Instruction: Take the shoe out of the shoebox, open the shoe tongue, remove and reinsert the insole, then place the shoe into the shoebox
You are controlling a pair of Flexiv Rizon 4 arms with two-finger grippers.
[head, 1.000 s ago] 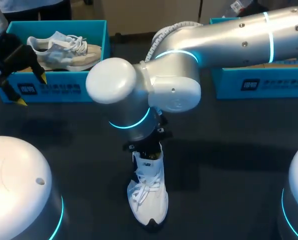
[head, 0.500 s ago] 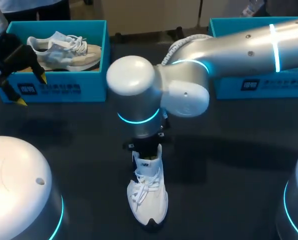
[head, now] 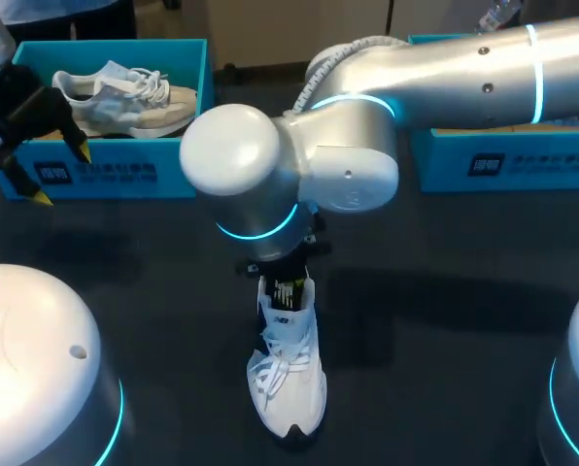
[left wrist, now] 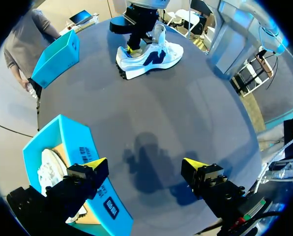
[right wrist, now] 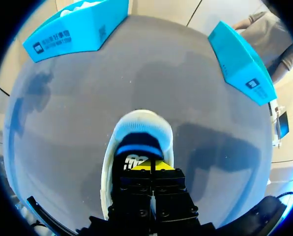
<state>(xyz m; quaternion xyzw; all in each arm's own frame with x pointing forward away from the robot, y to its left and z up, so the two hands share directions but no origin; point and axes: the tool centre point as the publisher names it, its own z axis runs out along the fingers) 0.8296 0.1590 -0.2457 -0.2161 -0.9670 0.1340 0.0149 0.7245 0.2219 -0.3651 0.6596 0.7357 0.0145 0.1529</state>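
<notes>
Spread wide with nothing between its yellow-tipped fingers, the left gripper hangs in the upper left of the frame. It is above the dark bench and just in front of the left shoebox. That open teal box holds a beige shoe, whose long axis runs left to right across the box.

In the lower middle of the frame, well apart from both boxes, the white shoe stands upright on its sole on the bench. Its long axis runs almost straight up and down the frame. The toe points at the bottom edge, the heel at the top, and the laces face up.

The right arm comes in from the upper right and reaches past the middle, so its large joint covers the heel end of the shoe. From there the right gripper comes down into the mouth of the shoe. In the right wrist view its yellow tips are pressed together with no gap. They sit at the dark insole inside the shoe, and the heel collar curves round ahead of them. I cannot tell whether any of the insole is nipped between the tips.

In the upper right of the frame the right shoebox, also teal, sits partly behind the arm, and its inside is hidden.
</notes>
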